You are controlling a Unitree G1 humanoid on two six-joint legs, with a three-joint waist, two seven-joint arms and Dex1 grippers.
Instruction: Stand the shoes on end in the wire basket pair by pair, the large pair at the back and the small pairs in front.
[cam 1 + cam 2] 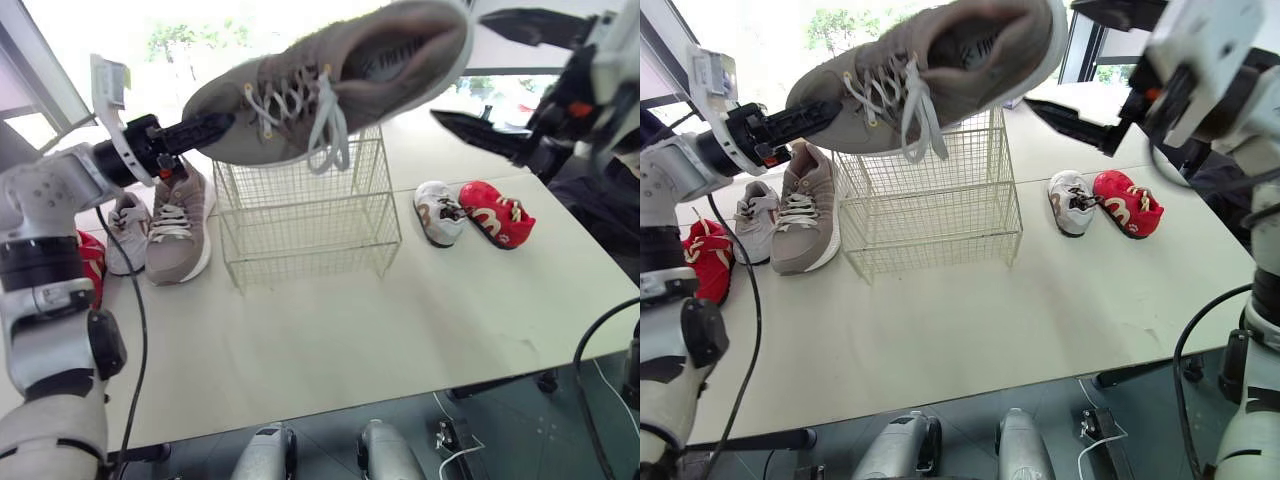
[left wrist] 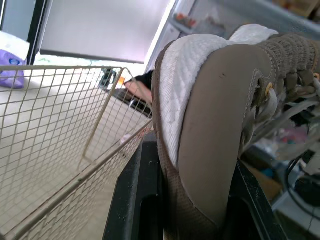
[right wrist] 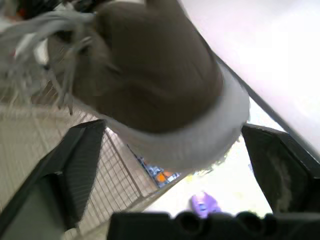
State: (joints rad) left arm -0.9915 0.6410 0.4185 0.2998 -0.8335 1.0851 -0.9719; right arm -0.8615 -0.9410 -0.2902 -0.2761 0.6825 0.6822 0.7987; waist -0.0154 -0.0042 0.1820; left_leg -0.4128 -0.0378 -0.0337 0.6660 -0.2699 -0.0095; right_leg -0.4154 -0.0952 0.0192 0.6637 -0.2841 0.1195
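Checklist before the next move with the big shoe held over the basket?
1. Grip: left gripper shut on the toe of the big shoe: ok.
2. Support: right gripper open, fingers either side of the heel, not clamped: ok.
3. Space: wire basket holds nothing: ok.
4. Alignment: shoe over the basket's back part: cannot tell.
5. Snags: laces hang loose toward the basket rim: not ok.
6. Pair: second big shoe on the table beside the basket: ok.
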